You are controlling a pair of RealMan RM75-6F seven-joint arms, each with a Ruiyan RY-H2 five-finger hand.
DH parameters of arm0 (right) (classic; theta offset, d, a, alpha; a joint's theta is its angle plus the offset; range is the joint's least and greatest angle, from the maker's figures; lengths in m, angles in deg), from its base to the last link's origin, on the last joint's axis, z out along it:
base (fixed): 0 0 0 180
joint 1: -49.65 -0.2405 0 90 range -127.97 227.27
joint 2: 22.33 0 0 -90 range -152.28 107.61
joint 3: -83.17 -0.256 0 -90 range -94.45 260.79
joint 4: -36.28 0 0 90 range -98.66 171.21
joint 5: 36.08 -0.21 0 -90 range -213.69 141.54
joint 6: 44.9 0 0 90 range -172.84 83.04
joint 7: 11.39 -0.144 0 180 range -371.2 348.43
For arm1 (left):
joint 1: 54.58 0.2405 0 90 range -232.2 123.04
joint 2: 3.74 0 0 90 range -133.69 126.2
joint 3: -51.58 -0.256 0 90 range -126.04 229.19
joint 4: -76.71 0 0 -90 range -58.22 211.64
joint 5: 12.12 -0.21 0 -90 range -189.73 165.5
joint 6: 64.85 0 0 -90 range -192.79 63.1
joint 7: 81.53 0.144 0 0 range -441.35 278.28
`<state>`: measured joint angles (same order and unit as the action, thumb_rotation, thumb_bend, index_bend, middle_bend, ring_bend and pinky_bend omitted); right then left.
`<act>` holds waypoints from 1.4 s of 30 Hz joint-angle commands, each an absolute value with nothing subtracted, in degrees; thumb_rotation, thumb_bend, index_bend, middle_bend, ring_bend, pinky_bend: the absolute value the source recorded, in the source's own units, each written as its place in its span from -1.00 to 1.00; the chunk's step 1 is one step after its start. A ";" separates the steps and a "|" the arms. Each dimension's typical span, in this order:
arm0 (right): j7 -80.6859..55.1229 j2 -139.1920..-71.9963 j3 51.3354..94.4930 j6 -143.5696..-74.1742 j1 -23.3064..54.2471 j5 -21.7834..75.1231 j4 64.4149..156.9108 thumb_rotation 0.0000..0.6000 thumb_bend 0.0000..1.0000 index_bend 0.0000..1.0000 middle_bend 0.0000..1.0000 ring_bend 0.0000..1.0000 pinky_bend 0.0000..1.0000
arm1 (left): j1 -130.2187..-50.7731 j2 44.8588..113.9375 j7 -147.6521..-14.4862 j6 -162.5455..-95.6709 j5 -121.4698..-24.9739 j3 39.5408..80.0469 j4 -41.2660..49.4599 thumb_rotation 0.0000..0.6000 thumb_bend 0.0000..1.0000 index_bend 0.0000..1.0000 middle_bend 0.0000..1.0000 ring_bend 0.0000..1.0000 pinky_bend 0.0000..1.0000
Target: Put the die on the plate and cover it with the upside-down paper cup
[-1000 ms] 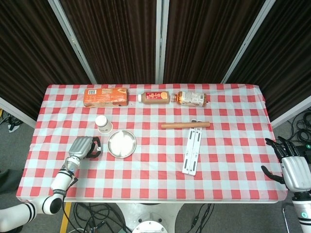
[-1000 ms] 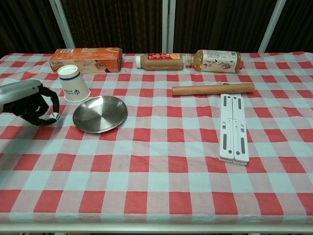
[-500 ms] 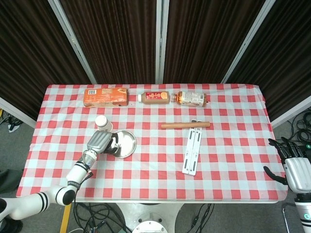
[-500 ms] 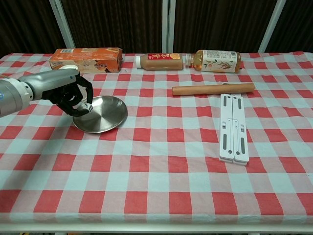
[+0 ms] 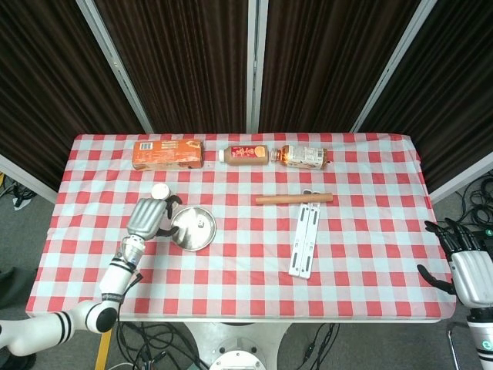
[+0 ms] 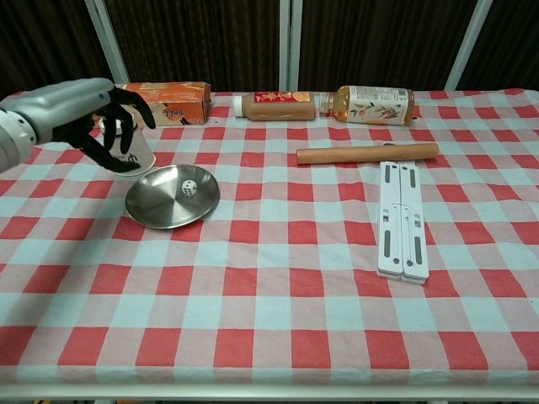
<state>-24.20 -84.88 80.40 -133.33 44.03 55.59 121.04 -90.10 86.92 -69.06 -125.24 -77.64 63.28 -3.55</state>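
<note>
The small white die (image 6: 188, 185) lies inside the round steel plate (image 6: 160, 206), right of its middle; the head view also shows the die (image 5: 199, 223) on the plate (image 5: 187, 237). The white paper cup (image 6: 135, 153) stands upside down just left of and behind the plate, and in the head view only the base of the cup (image 5: 160, 190) shows. My left hand (image 6: 76, 108) hovers at the cup with its fingers spread and arched over it, holding nothing. It lies left of the plate in the head view (image 5: 146, 216). My right hand (image 5: 467, 268) hangs open beyond the table's right edge.
An orange carton (image 6: 152, 101) and two lying bottles (image 6: 278, 105) (image 6: 375, 103) line the back. A wooden rod (image 6: 366, 154) and a white folded stand (image 6: 401, 220) lie right of centre. Red checked cloth covers the table.
My left hand carried the die from the cloth over to the plate, let it go there, then rose and swung back left to the cup. The right hand stayed put.
</note>
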 commanded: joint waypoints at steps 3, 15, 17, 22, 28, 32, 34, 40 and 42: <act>-24.23 -84.84 80.39 -133.44 44.02 55.72 120.94 1.00 -0.74 -0.76 -0.50 -0.84 -0.72 | -87.23 84.93 -75.78 -127.23 -77.98 64.10 -1.75 1.00 -0.62 -0.36 0.00 -0.05 0.44; -23.21 -84.45 80.30 -133.07 43.95 55.40 121.84 1.00 -0.74 -0.76 -0.51 -0.84 -0.72 | -90.26 91.20 -99.71 -112.71 -74.00 68.90 16.95 1.00 -0.68 -0.50 -0.53 -0.66 -0.47; -22.89 -84.38 80.31 -132.89 43.95 55.24 122.11 1.00 -0.74 -0.76 -0.51 -0.84 -0.72 | -91.28 92.41 -103.92 -111.14 -75.77 69.13 19.89 1.00 -0.68 -0.51 -0.53 -0.66 -0.47; -22.07 -84.30 80.23 -132.55 43.87 54.94 122.74 1.00 -0.74 -0.76 -0.51 -0.84 -0.72 | -93.74 94.98 -108.05 -108.61 -78.76 68.58 25.71 1.00 -0.71 -0.51 -0.53 -0.66 -0.50; -21.44 -84.23 80.17 -132.09 43.84 54.45 123.17 1.00 -0.74 -0.76 -0.51 -0.83 -0.72 | -96.05 96.75 -111.79 -105.74 -81.16 67.86 28.74 1.00 -0.71 -0.51 -0.53 -0.66 -0.50; -21.25 -84.23 80.10 -131.84 43.80 54.20 123.32 1.00 -0.74 -0.76 -0.51 -0.84 -0.72 | -96.99 98.11 -113.20 -105.23 -82.09 67.55 30.83 1.00 -0.71 -0.50 -0.53 -0.66 -0.50; -21.15 -84.20 80.07 -131.80 43.80 54.14 123.41 1.00 -0.74 -0.76 -0.51 -0.84 -0.72 | -97.20 98.50 -113.41 -105.03 -82.18 67.46 31.75 1.00 -0.71 -0.50 -0.52 -0.66 -0.50; -20.96 -84.23 80.00 -131.30 43.66 53.79 123.47 1.00 -0.74 -0.76 -0.50 -0.84 -0.72 | -96.94 98.97 -115.38 -105.49 -82.03 67.79 33.44 1.00 -0.71 -0.50 -0.51 -0.66 -0.50; -20.93 -84.27 79.98 -131.20 43.58 53.80 123.48 1.00 -0.74 -0.76 -0.50 -0.84 -0.72 | -96.88 99.18 -116.20 -105.34 -81.68 68.09 34.17 1.00 -0.71 -0.48 -0.50 -0.66 -0.50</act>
